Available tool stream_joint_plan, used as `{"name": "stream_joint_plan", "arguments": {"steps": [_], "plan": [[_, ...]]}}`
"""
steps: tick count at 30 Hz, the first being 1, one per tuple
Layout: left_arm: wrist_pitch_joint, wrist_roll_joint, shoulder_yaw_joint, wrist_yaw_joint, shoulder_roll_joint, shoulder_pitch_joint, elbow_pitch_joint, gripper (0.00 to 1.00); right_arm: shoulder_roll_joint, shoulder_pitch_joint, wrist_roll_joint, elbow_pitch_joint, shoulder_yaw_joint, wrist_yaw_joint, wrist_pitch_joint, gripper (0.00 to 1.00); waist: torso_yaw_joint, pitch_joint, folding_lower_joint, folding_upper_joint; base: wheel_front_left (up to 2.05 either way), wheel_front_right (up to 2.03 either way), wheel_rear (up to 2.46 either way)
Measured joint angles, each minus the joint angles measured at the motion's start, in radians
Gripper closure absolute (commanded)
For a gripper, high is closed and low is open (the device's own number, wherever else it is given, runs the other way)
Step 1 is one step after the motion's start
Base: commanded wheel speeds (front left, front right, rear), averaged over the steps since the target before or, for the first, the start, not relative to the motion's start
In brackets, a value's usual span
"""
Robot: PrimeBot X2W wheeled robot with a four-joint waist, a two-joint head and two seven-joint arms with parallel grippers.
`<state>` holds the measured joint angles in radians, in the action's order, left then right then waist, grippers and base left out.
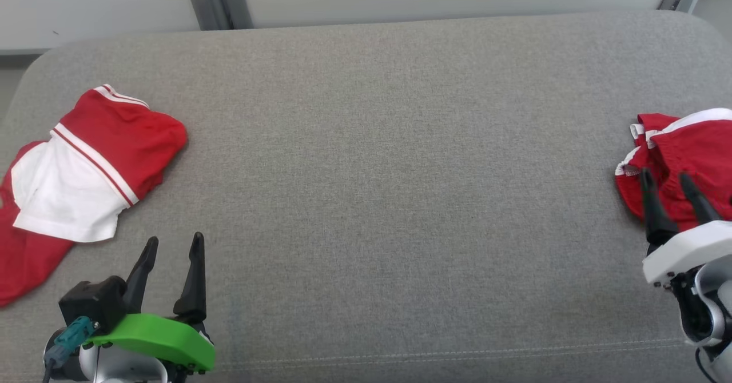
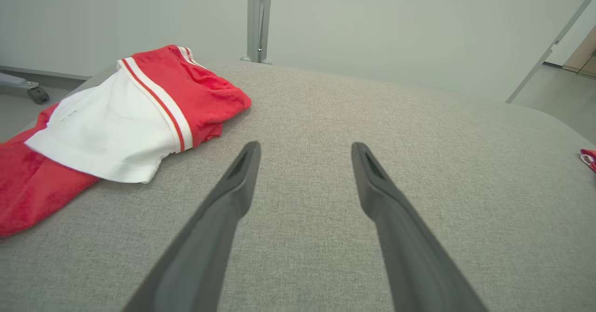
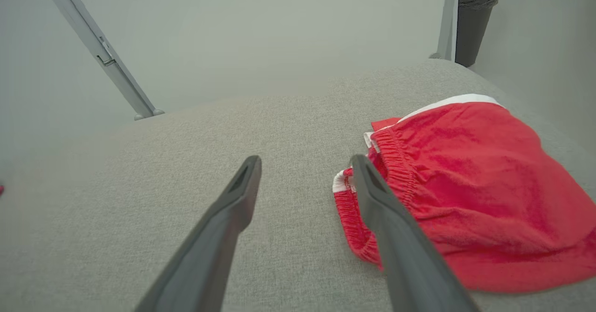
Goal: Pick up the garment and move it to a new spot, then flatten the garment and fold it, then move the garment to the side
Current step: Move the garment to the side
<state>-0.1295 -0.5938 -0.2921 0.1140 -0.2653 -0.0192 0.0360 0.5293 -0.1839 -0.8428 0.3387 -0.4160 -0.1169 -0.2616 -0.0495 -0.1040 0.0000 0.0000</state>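
A red garment with a white panel and white stripes [image 1: 114,137] lies crumpled at the left end of the grey padded surface [image 1: 389,171]; in the left wrist view this garment [image 2: 139,107] is ahead and to the left. My left gripper [image 1: 175,238] [image 2: 305,145] hovers open just right of it, holding nothing. A second red garment with an elastic waistband and white trim [image 1: 692,148] [image 3: 465,172] is bunched at the right end. My right gripper [image 1: 664,174] [image 3: 305,158] is open at its left edge, one finger [image 3: 372,195] over the waistband, nothing gripped.
Grey metal posts [image 1: 220,0] stand behind the surface against a pale wall. A dark waste bin [image 3: 477,18] is on the floor beyond the right end. A caster wheel [image 2: 37,95] sits on the floor past the left end.
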Motion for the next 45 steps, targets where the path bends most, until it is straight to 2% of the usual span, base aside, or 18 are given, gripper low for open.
{"name": "stream_joint_plan", "arguments": {"steps": [15, 25, 32, 35, 41, 45], "plan": [[-0.049, 0.005, -0.007, -0.019, -0.006, -0.037, -0.05, 0.0, -0.054, 0.095, 0.185, -0.039, -0.061, -0.008, 0.004, 0.0, -0.022, 0.067, 0.0, 0.0, 0.0, 0.0, 0.0], [-0.067, 0.005, -0.011, -0.035, -0.001, -0.041, -0.077, 0.0, -0.108, 0.133, 0.293, -0.025, -0.055, -0.008, 0.004, 0.0, -0.059, 0.098, 0.0, 0.0, 0.0, 0.0, 0.0], [-0.075, 0.005, -0.009, -0.035, -0.002, -0.046, -0.087, 0.0, -0.154, 0.133, 0.332, -0.04, -0.05, -0.008, 0.004, 0.0, -0.063, 0.105, 0.0, 0.0, 0.0, 0.0, 0.0], [-0.076, 0.005, -0.009, -0.035, -0.001, -0.047, -0.088, 0.0, -0.167, 0.133, 0.333, -0.076, -0.083, -0.007, 0.004, 0.0, -0.063, 0.106, 0.0, 0.0, 0.0, 0.0, 0.0], [-0.083, 0.005, 0.006, -0.035, -0.001, -0.061, -0.091, 0.0, -0.152, 0.133, 0.341, -0.104, -0.147, 0.066, 0.007, 0.0, -0.047, 0.104, 0.0, 0.0, 0.0, 0.0, 0.0], [-0.087, 0.005, 0.007, -0.035, -0.001, -0.064, -0.091, 0.0, -0.123, 0.133, 0.348, -0.11, -0.131, 0.073, 0.007, 0.0, -0.033, 0.098, 0.0, 0.0, 0.0, 0.0, 0.0]]}}
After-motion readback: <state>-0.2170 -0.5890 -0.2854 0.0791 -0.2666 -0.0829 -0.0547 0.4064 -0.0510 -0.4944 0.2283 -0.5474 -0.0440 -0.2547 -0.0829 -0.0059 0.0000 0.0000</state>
